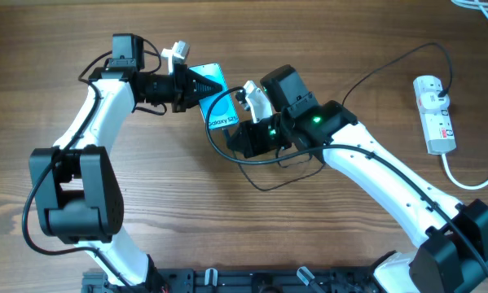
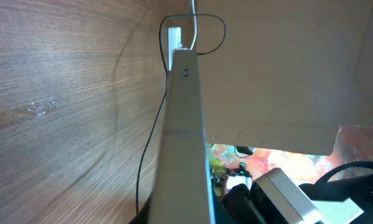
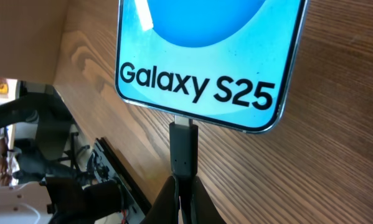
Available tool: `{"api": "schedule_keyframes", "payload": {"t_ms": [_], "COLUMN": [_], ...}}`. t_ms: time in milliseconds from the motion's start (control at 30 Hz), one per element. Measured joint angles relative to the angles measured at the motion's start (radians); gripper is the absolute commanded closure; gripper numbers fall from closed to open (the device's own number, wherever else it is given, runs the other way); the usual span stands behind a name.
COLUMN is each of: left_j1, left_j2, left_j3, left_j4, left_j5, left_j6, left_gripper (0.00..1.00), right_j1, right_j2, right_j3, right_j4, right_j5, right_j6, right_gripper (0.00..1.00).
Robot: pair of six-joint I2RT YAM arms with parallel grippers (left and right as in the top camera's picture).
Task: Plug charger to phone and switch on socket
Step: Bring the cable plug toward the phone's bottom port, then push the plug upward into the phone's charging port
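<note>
Right wrist: charger [image 3: 184,146] in gripper [image 3: 183,186], at phone [image 3: 205,56]

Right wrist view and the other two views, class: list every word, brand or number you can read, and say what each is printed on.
"Galaxy S25": black letters on the blue screen of the phone, at the end next to the connector of the charger.
Socket in the overhead view: small red marks, too small to read.
Left wrist view: no readable text.
</note>
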Motion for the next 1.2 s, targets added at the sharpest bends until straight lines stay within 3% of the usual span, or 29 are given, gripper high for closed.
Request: {"api": "schedule_keyframes", "payload": {"t_ms": [500, 767, 1200], "left_j1": [-0.06, -0.064, -0.088], "left_j2": [0.0, 0.0, 0.0], "left_j3": [0.016, 0.037, 0.061], "left_j4": [0.016, -0.148, -0.193], "left_j5": [-0.054, -0.057, -0.108], "left_j6": [0.071, 0.233, 0.252], "left_gripper": [0.96, 0.96, 0.96], "right_j1": [0.008, 0.011, -0.011], "right_j2": [0.0, 0.0, 0.001], "right_j3": [-0.021, -0.035, -0.05], "right_j4": [0.008, -0.005, 0.009], "right_j5": [0.061, -0.008, -0.064], "right_j6": [0.059, 0.051, 0.111], "right_gripper": [0.96, 0.96, 0.95]}}
